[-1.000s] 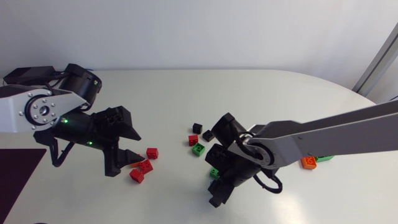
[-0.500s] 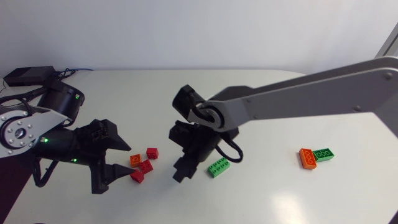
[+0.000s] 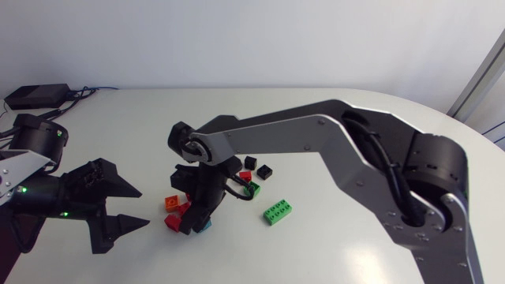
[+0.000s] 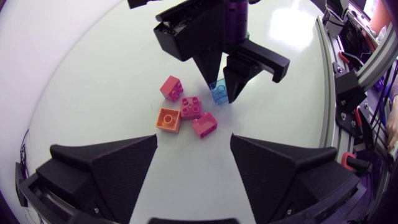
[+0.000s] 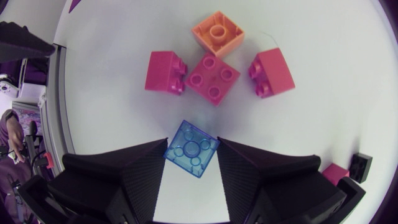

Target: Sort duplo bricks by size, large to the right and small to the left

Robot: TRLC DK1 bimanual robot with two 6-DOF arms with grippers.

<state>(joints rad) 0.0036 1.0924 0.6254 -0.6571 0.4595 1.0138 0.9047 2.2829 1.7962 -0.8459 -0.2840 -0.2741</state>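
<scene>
My right arm reaches across from the right, and its gripper (image 3: 199, 224) is shut on a small translucent blue brick (image 5: 191, 147) at the table surface. Just ahead of it lie three small red bricks (image 5: 214, 77) and a small orange brick (image 5: 217, 32) in a tight cluster (image 3: 177, 213). My left gripper (image 3: 145, 208) stands open to the left of that cluster, holding nothing. In the left wrist view the cluster (image 4: 191, 107) lies ahead of its fingers, with the blue brick (image 4: 219, 92) and the right gripper (image 4: 221, 87) beyond. A large green brick (image 3: 278, 211) lies to the right.
Two small black bricks (image 3: 257, 166) lie behind the right arm's forearm, with a small green brick (image 3: 251, 189) and a small red one (image 3: 243, 175) close by. A black box (image 3: 35, 95) with cables sits at the far left corner.
My right arm swung left across the table to the red and orange cluster, its fingers closing in. My left gripper drew back to the left and opened slightly wider.
</scene>
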